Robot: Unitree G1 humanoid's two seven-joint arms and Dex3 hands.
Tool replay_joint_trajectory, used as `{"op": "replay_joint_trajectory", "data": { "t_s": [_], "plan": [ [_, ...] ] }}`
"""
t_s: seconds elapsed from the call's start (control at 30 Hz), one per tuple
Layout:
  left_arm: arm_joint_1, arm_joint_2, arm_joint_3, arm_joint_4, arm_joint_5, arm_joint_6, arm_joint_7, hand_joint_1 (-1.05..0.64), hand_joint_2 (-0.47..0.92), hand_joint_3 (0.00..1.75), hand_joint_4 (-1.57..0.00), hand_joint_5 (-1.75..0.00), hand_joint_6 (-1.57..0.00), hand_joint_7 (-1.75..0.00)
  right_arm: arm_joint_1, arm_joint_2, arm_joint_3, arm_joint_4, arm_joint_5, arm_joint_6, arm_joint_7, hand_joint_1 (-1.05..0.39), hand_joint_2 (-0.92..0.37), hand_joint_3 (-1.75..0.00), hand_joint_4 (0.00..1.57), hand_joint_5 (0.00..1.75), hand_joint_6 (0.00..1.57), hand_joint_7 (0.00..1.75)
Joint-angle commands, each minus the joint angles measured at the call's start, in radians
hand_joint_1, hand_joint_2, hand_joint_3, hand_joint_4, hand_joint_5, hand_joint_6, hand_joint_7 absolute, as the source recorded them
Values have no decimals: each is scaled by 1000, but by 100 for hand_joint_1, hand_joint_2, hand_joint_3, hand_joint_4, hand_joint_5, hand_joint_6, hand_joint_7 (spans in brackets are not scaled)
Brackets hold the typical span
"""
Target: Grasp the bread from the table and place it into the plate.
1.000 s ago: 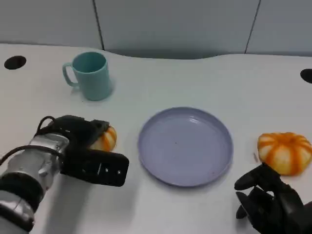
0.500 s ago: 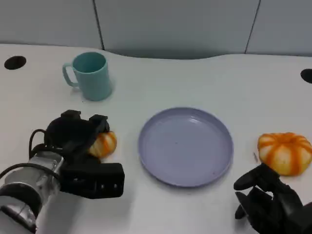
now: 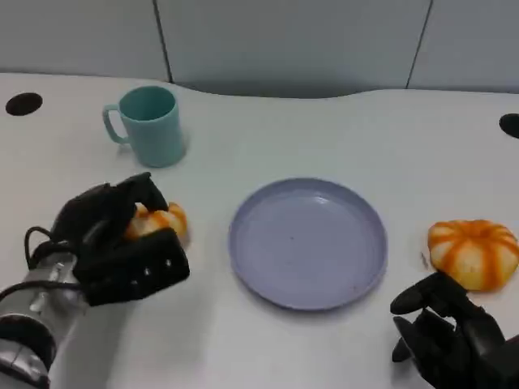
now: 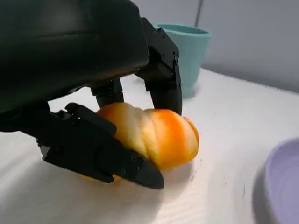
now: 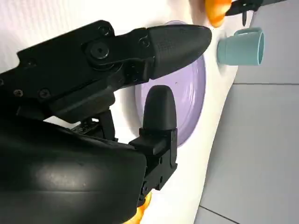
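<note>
White table [image 3: 340, 130] before a grey panelled wall, bearing one lavender plate [image 3: 308, 241], one teal mug [image 3: 148, 123] and two orange-striped breads. First bread [image 3: 158, 222]: on the tabletop to the left of the plate, well apart from it, gripped by the left hand [image 3: 113, 235]; in the left wrist view the fingers [image 4: 161, 79] close over its top and the thumb lies along its near side, the bread [image 4: 154, 135] resting on the table. Second bread [image 3: 473, 253]: right of the plate, untouched. Right hand [image 3: 446, 336]: near the front edge, just below the second bread, fingers apart, holding nothing.
</note>
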Motion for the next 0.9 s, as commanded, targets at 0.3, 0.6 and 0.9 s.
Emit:
{"op": "replay_joint_trajectory", "data": {
  "t_s": [0.3,0.6,0.9],
  "plan": [
    [37,-50,193,-231,-293,-110,-381,-4,88,6,-82,-175,-61,-175,-4,0,2,-7,-4,5,-11,-29,-92,-32,58,175,35,175],
    [8,-113,101,-345,-214,-124,-416,-6,88,5,-85,-175,-65,-175,-13,-6,7,4,-21,1,-14,-29,-92,-32,58,175,34,175],
    [-63,-188,-8,-266,-83,-84,-404,-9,88,6,-90,-175,-67,-175,-27,-4,3,22,-9,13,-5,-31,-92,-32,56,175,34,175]
  ]
}}
